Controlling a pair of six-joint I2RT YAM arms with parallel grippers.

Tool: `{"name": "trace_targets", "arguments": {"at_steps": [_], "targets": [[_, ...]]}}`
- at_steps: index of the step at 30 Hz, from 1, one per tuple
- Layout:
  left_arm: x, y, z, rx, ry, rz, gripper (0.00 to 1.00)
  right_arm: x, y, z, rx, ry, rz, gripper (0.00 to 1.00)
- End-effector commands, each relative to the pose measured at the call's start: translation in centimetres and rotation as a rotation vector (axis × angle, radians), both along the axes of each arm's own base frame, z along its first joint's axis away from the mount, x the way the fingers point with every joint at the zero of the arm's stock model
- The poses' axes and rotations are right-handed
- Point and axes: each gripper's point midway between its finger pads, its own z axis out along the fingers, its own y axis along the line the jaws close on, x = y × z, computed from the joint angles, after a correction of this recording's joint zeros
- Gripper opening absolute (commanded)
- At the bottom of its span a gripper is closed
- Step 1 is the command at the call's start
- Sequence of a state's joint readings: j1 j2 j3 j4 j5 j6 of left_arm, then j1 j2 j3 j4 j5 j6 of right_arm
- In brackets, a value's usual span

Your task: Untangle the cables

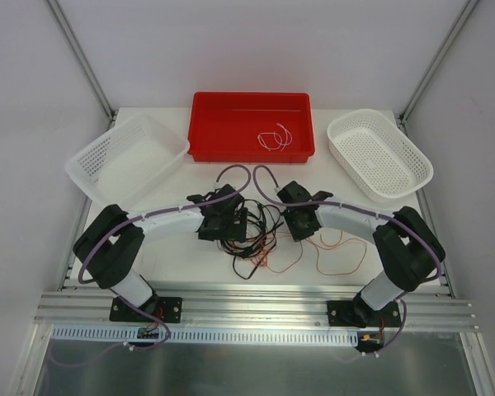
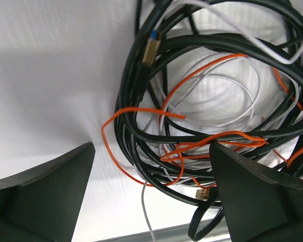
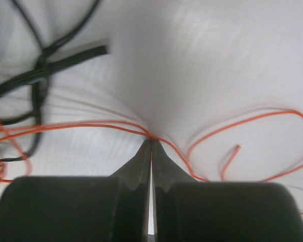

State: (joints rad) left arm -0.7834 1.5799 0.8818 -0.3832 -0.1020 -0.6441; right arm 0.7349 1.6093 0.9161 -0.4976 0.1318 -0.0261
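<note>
A tangle of thin black, red-orange and white cables (image 1: 260, 239) lies on the white table between my two grippers. My left gripper (image 1: 233, 224) is open right over the tangle; in the left wrist view (image 2: 151, 194) its fingers straddle black loops (image 2: 141, 106), an orange wire (image 2: 118, 111) and a white wire (image 2: 147, 217). My right gripper (image 1: 297, 223) is shut on an orange wire (image 3: 111, 123) at its tips (image 3: 151, 142). Orange loops (image 1: 340, 256) trail to the right. A white wire (image 1: 274, 139) lies in the red bin (image 1: 206, 124).
A white basket (image 1: 128, 157) stands at the back left and another white basket (image 1: 379, 153) at the back right. An aluminium rail (image 1: 247, 301) runs along the table's near edge.
</note>
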Motion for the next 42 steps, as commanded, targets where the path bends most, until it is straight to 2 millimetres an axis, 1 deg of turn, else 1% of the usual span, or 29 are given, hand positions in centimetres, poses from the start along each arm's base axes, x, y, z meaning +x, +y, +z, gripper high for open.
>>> {"name": "trace_targets", "arguments": {"at_steps": [1,2,3,5,6,8,9,10,11,12,13,16,17,19,20,23,24,25,27,28,30,31,35,36,37,39,40,41,42], "targets": [[-0.1,2.8,-1.3,0.085,0.032,0.037,0.99,1.2,-3.6,1.7,-0.040,-0.076,-0.162,0.01],[0.0,3.2,-1.3,0.086,0.038,0.050,0.99,1.6,-4.0,2.5,-0.024,-0.098,-0.194,0.01],[0.0,3.3,-1.3,0.085,0.041,0.055,0.99,2.0,-4.9,4.0,0.005,-0.138,-0.234,0.01],[0.1,3.7,-1.5,0.084,0.049,0.067,0.99,2.3,-5.7,6.0,0.048,-0.185,-0.285,0.01],[0.1,3.8,-1.6,0.087,0.056,0.069,0.99,3.0,-6.3,8.5,0.102,-0.252,-0.319,0.01],[0.2,4.0,-1.8,0.093,0.061,0.067,0.99,3.2,-7.0,10.9,0.148,-0.311,-0.347,0.01],[0.3,4.2,-1.9,0.093,0.066,0.074,0.99,3.3,-8.0,12.2,0.160,-0.339,-0.376,0.01],[0.3,4.4,-1.9,0.096,0.065,0.074,0.99,3.5,-8.3,15.0,0.209,-0.406,-0.390,0.01],[0.4,4.5,-1.9,0.100,0.066,0.072,0.99,3.4,-8.8,16.3,0.225,-0.438,-0.396,0.01],[0.5,4.9,-1.9,0.098,0.069,0.083,0.99,3.2,-9.6,17.2,0.227,-0.454,-0.415,0.01],[0.6,5.0,-1.9,0.097,0.071,0.087,0.99,3.3,-10.0,19.8,0.267,-0.515,-0.428,0.01],[0.7,5.8,-2.0,0.099,0.079,0.103,0.99,2.9,-11.1,23.2,0.313,-0.592,-0.445,0.01],[0.8,5.9,-2.0,0.100,0.079,0.103,0.99,2.6,-11.2,25.5,0.357,-0.646,-0.440,0.01],[0.8,6.3,-2.0,0.102,0.080,0.107,0.99,2.3,-10.5,27.8,0.432,-0.684,-0.398,0.01],[0.7,6.4,-2.0,0.103,0.082,0.108,0.99,1.9,-9.6,29.6,0.498,-0.703,-0.358,0.01],[0.8,6.7,-1.9,0.102,0.077,0.116,0.99,1.4,-8.2,31.3,0.577,-0.694,-0.306,0.01],[0.6,7.0,-2.0,0.106,0.080,0.118,0.99,1.1,-7.7,31.4,0.600,-0.681,-0.286,0.01],[0.6,7.5,-2.0,0.111,0.079,0.128,0.99,1.0,-7.8,31.6,0.605,-0.689,-0.289,0.01],[0.2,8.4,-2.4,0.120,0.092,0.144,0.99,0.5,-8.3,32.3,0.611,-0.725,-0.294,0.01],[0.1,8.8,-2.3,0.120,0.091,0.151,0.99,0.6,-8.8,32.6,0.591,-0.748,-0.308,0.01],[0.0,9.9,-2.5,0.123,0.100,0.182,0.99,0.2,-9.2,32.9,0.578,-0.751,-0.306,0.01],[0.1,10.3,-2.2,0.119,0.088,0.186,0.99,0.0,-9.3,32.8,0.570,-0.743,-0.305,0.01],[0.8,12.2,-1.5,0.110,0.064,0.247,0.99,-0.3,-9.0,30.4,0.546,-0.664,-0.305,0.01],[0.5,12.7,-1.5,0.113,0.069,0.261,0.99,-0.4,-8.9,29.8,0.545,-0.652,-0.305,0.01],[0.6,13.0,-1.2,0.108,0.059,0.270,0.99,-0.8,-8.2,28.6,0.567,-0.607,-0.282,0.01],[0.4,13.8,-1.0,0.102,0.059,0.301,0.99,-1.7,-6.2,27.2,0.623,-0.518,-0.201,0.02],[0.5,13.8,-0.5,0.087,0.042,0.308,0.99,-2.3,-5.6,25.6,0.630,-0.448,-0.173,0.04],[0.6,13.9,-0.2,0.081,0.031,0.313,0.99,-3.4,-4.1,24.3,0.668,-0.338,-0.122,0.06],[0.6,13.8,0.0,0.074,0.023,0.314,0.99,-4.1,-3.3,23.2,0.677,-0.282,-0.072,0.11]]}}
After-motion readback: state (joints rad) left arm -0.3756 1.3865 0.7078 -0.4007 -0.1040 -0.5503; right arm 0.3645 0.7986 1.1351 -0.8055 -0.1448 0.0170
